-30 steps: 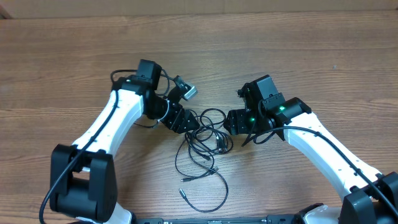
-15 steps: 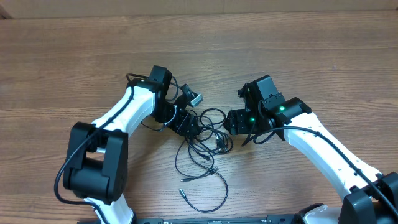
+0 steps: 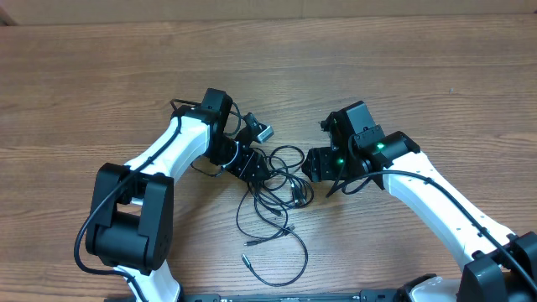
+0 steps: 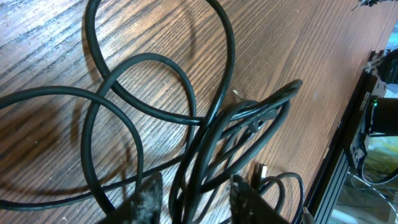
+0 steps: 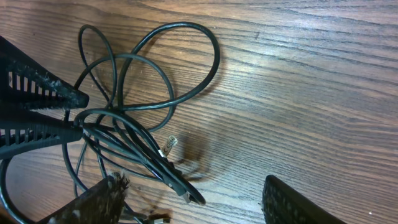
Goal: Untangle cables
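Note:
The cables (image 3: 281,180) are thin black cords lying in a tangle of loops at the table's middle, with one loose end trailing toward the front (image 3: 246,260). My left gripper (image 3: 256,170) is at the tangle's left side. In the left wrist view its fingers (image 4: 196,199) are part open around a bundle of the cables (image 4: 205,124). My right gripper (image 3: 309,166) sits just right of the tangle. In the right wrist view it is open and empty (image 5: 193,199), above the cables (image 5: 143,106) and a small silvery plug (image 5: 169,145). The left gripper's fingers (image 5: 68,112) show there, part open at the cords.
The wooden table (image 3: 403,75) surrounds the tangle. Both arm bases stand at the front edge, left (image 3: 122,243) and right (image 3: 503,268). A dark metal frame (image 4: 367,124) runs along the table's edge in the left wrist view.
From a second ago the left arm folded in, its shoulder links swinging right, and the gripper shifted slightly toward the tangle. In the last half second nothing moved. The right arm stayed still.

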### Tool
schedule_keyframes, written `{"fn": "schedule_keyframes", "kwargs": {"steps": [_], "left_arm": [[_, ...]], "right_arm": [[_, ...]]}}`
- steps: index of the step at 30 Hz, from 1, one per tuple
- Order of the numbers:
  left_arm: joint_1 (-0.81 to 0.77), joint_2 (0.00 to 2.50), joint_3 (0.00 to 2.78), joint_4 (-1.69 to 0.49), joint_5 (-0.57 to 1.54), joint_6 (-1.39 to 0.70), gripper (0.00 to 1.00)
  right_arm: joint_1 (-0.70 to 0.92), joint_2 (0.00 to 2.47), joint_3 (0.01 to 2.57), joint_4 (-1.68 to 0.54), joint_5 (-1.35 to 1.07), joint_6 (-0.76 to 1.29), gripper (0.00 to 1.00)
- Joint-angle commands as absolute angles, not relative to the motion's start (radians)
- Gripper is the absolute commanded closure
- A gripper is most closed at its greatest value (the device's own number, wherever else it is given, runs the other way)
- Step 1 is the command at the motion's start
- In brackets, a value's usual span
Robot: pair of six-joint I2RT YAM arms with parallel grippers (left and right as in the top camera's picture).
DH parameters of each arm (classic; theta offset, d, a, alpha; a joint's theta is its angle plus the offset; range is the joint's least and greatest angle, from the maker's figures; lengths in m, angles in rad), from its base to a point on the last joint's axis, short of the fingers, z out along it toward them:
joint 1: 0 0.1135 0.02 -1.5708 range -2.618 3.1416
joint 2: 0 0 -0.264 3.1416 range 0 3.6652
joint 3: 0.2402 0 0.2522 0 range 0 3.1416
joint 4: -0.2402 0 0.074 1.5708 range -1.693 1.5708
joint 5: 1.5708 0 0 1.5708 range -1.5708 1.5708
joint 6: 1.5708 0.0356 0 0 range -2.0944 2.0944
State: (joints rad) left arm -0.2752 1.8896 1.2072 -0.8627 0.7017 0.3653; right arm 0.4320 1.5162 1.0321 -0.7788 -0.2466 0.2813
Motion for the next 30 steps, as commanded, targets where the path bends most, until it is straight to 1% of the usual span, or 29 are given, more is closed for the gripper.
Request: {"fn": "schedule_keyframes", "kwargs": {"steps": [1,5,12,14,16,19,22,30], "left_arm": [[-0.283,1.898,1.213,-0.859,0.708,0.358,0.7],[-0.283,1.898,1.213,-0.859,0.707,0.358,0.72],[-0.283,1.898,1.213,-0.847,0.683,0.357,0.68],[-0.281,1.898,1.213,-0.826,0.67,0.323,0.67],[-0.279,1.898,1.213,-0.794,0.67,0.268,0.66],[-0.279,1.898,1.213,-0.757,0.671,0.206,0.61],[-0.287,1.898,1.213,-0.75,0.685,0.196,0.56],[-0.332,1.903,1.213,-0.763,0.664,0.197,0.55]], "right_arm": [[0.432,1.514,1.041,-0.776,-0.237,0.284,0.32],[0.432,1.514,1.041,-0.777,-0.237,0.284,0.32],[0.432,1.515,1.041,-0.777,-0.237,0.284,0.32],[0.432,1.514,1.041,-0.777,-0.237,0.284,0.32],[0.432,1.514,1.041,-0.777,-0.237,0.284,0.31],[0.432,1.515,1.041,-0.776,-0.237,0.284,0.32],[0.432,1.514,1.041,-0.776,-0.237,0.284,0.32],[0.432,1.514,1.041,-0.774,-0.237,0.284,0.32]]}}
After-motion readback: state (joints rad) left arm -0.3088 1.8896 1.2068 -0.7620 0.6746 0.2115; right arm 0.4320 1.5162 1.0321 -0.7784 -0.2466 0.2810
